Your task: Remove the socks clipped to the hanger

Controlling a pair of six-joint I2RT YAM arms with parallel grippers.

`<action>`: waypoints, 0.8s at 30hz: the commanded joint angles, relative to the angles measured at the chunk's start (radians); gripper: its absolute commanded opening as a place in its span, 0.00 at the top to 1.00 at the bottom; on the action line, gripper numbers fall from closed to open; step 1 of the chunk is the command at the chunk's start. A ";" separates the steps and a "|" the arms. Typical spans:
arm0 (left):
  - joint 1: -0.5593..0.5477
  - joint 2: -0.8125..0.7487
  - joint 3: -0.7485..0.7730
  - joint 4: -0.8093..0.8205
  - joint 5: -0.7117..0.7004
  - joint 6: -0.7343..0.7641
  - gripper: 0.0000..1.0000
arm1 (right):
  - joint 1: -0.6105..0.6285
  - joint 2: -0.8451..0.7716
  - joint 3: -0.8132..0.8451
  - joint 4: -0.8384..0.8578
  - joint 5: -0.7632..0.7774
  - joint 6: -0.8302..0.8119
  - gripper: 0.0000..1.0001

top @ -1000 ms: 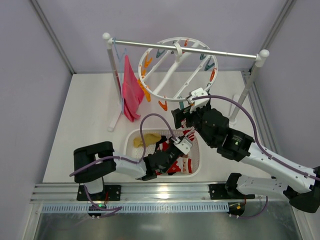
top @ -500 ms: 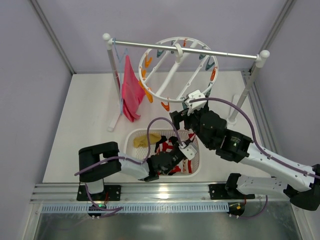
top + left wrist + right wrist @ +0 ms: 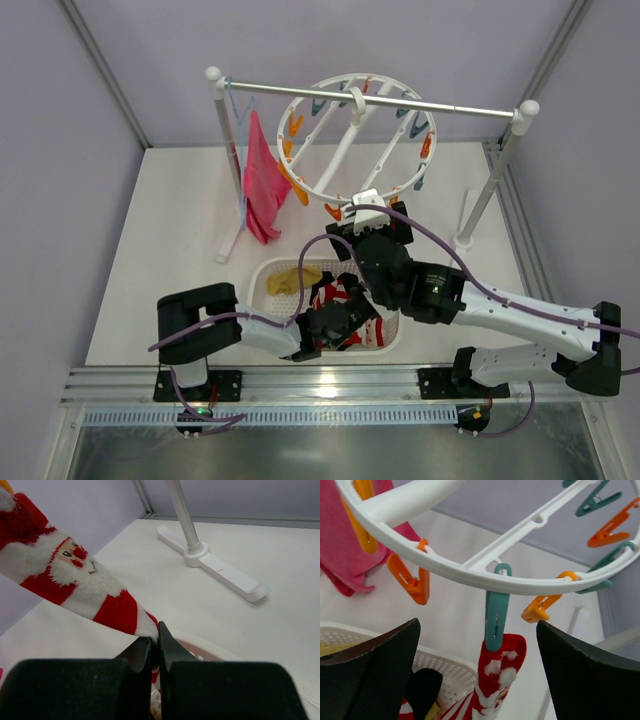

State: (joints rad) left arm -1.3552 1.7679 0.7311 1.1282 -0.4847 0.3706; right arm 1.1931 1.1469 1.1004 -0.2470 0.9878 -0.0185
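The white hanger ring (image 3: 352, 138) hangs from the rack rail; its lower rim fills the right wrist view (image 3: 470, 572). A teal clip (image 3: 496, 611) on that rim holds a red-and-white striped sock (image 3: 506, 672), which hangs down toward the basket. My right gripper (image 3: 479, 645) is open, its jaws on either side of the clip and sock top; from above it sits under the ring's near edge (image 3: 360, 222). My left gripper (image 3: 155, 642) is shut on the lower end of the same sock (image 3: 65, 575), low over the basket (image 3: 348, 308). Other clips look empty.
The white perforated basket (image 3: 262, 272) holds a mustard sock (image 3: 292, 280), a black sock (image 3: 425, 685) and red-striped ones. A magenta-pink cloth (image 3: 262, 185) hangs at the rack's left post. The rack's right post (image 3: 498, 170) and foot (image 3: 212, 567) stand close by.
My right arm has turned and dipped a little at the teal clip. The ring has swung a little. My left gripper has shifted slightly right and nearer, still holding the sock.
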 commanded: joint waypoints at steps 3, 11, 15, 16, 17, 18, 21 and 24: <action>-0.018 -0.015 0.027 -0.077 -0.018 0.013 1.00 | 0.020 0.068 0.081 -0.014 0.291 0.017 0.03; -0.018 -0.027 0.028 -0.105 -0.031 0.005 1.00 | 0.022 0.243 0.205 -0.098 0.411 0.061 0.05; -0.018 -0.033 0.019 -0.102 -0.037 0.007 1.00 | 0.025 0.301 0.280 -0.223 0.439 0.136 0.09; -0.018 -0.036 0.018 -0.096 -0.040 0.007 1.00 | 0.026 0.309 0.289 -0.241 0.439 0.150 0.10; -0.018 -0.041 0.005 -0.090 -0.046 0.010 1.00 | 0.031 0.315 0.295 -0.256 0.439 0.163 0.10; -0.018 -0.042 0.001 -0.068 -0.052 0.013 1.00 | 0.033 0.316 0.302 -0.268 0.437 0.179 0.10; -0.018 -0.051 -0.028 -0.022 -0.089 0.027 1.00 | 0.039 0.298 0.280 -0.268 0.388 0.166 0.10; -0.013 -0.079 -0.077 0.024 -0.101 0.036 1.00 | 0.040 0.205 0.184 -0.079 0.237 0.050 0.10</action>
State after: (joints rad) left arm -1.3548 1.7504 0.6918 1.1019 -0.5838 0.3462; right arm 1.2133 1.4227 1.3548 -0.4473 1.3552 0.0990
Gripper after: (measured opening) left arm 0.006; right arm 0.901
